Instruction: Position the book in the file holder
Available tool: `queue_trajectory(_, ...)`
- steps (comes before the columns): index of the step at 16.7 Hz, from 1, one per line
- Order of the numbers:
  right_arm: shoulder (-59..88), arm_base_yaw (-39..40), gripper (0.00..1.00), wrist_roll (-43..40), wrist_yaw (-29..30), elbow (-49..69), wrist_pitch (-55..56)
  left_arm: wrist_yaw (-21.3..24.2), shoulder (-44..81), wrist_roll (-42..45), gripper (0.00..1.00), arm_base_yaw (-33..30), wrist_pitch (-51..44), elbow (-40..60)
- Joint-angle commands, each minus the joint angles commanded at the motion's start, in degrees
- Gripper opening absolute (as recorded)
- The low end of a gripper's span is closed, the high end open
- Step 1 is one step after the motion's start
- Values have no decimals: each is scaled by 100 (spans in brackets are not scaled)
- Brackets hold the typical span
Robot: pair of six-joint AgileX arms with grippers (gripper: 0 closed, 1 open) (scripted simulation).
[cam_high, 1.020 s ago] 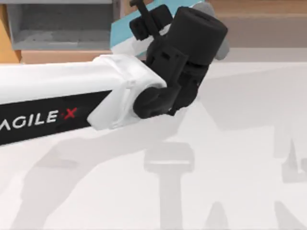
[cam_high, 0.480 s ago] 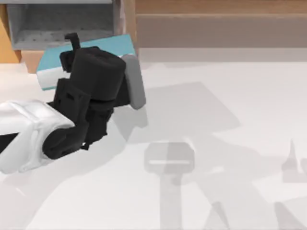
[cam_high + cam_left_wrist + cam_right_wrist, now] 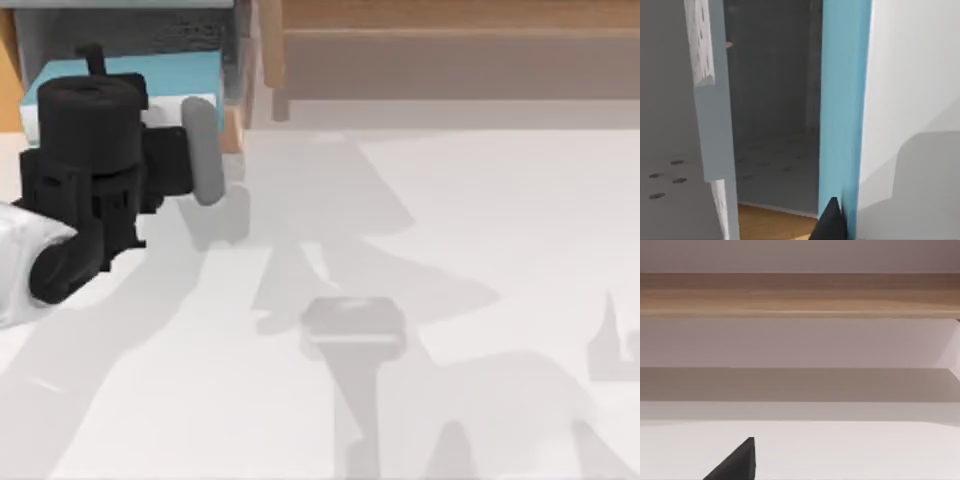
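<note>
The teal-blue book (image 3: 170, 75) hangs level at the mouth of the grey file holder (image 3: 150, 30) at the table's far left. My left gripper (image 3: 95, 80) is shut on the book's near edge, mostly hidden under its black wrist. In the left wrist view the book's teal cover (image 3: 845, 110) stands edge-on, with a black fingertip (image 3: 830, 225) pressed against it. Beside it the file holder's grey inner wall (image 3: 775, 90) and orange-tan lip (image 3: 770, 220) show. My right gripper (image 3: 737, 462) is parked, facing the shelf.
A long brown wooden shelf (image 3: 450, 50) runs along the back of the table to the right of the file holder; it also shows as the shelf (image 3: 800, 292) ahead in the right wrist view. Arm shadows lie across the white tabletop (image 3: 450, 250).
My left arm has swung leftwards with the book, carrying it from the shelf's left end to the front of the file holder and turning it square to the opening.
</note>
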Motion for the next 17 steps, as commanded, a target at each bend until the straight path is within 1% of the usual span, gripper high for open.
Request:
queue_trajectory(4, 0, 0, 100, 0, 0, 0, 0, 699, 492, 534, 0, 537, 823, 80)
queue_trajectory(9, 0, 0, 100, 0, 0, 0, 0, 1357, 1024, 728, 0, 911, 1625, 116)
queue_trajectory(12, 0, 0, 100, 0, 0, 0, 0, 1558, 1156, 733, 0, 1021, 1863, 105)
queue_trajectory(17, 0, 0, 100, 0, 0, 0, 0, 1568, 1161, 733, 0, 1026, 1874, 104)
